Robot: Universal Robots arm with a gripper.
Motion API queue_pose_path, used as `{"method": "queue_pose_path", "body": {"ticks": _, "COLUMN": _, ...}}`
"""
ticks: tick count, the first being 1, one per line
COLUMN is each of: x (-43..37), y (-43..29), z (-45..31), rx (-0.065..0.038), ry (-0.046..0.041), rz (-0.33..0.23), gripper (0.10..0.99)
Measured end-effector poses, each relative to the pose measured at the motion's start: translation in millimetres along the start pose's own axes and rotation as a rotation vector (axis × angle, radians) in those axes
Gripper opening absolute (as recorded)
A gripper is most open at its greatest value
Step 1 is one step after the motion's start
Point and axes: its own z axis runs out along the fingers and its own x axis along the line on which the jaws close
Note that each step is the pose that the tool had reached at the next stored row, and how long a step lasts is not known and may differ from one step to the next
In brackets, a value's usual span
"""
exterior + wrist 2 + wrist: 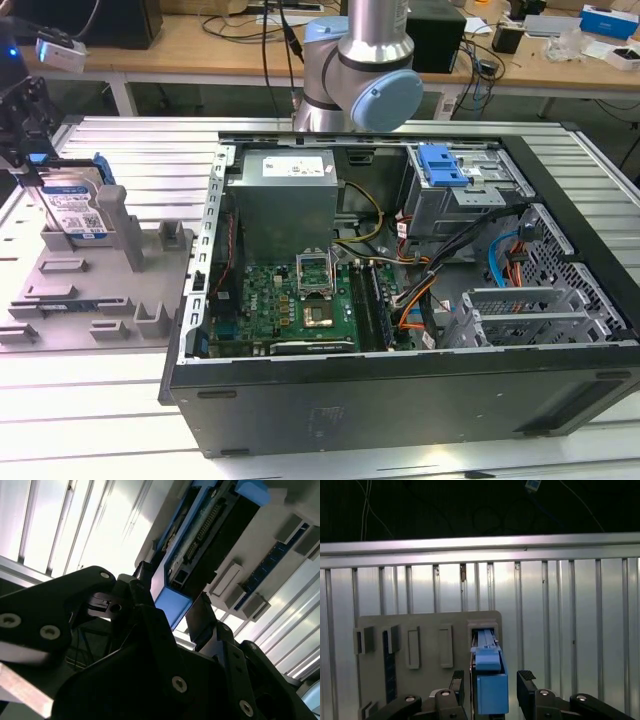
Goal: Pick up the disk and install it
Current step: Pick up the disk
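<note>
Disk (76, 208) lower part sunk in grey holder (100, 300) slot, so long axis hard to judge. Silver body, white-blue label, blue rail. Stands on edge on tabletop (140, 145), nine o'clock from computer case (400, 385) in exterior view. Tool (491, 677) wide, fingers straddling rail, gap showing.

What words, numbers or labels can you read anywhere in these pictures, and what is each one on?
Nothing can be read word for word.
On the disk: a white-and-blue label, with print too small to read.
On the power supply: a white sticker, with print too small to read.
On the motherboard: markings too small to read.
</note>
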Motion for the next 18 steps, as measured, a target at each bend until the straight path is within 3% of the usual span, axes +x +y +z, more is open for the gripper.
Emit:
{"method": "queue_pose_path", "body": {"ticks": 3, "x": 0.0, "y": 0.1, "z": 2.3, "rx": 0.000, "ry": -0.0001, "rz": -0.001, "gripper": 0.529}}
{"method": "queue_pose_path", "body": {"ticks": 5, "x": 0.0, "y": 0.2, "z": 3.7, "rx": 0.000, "ry": 0.0000, "rz": -0.002, "gripper": 0.388}}
{"method": "queue_pose_path", "body": {"ticks": 18, "x": 0.9, "y": 0.3, "z": 9.2, "rx": 0.000, "ry": -0.0001, "rz": -0.004, "gripper": 0.388}}
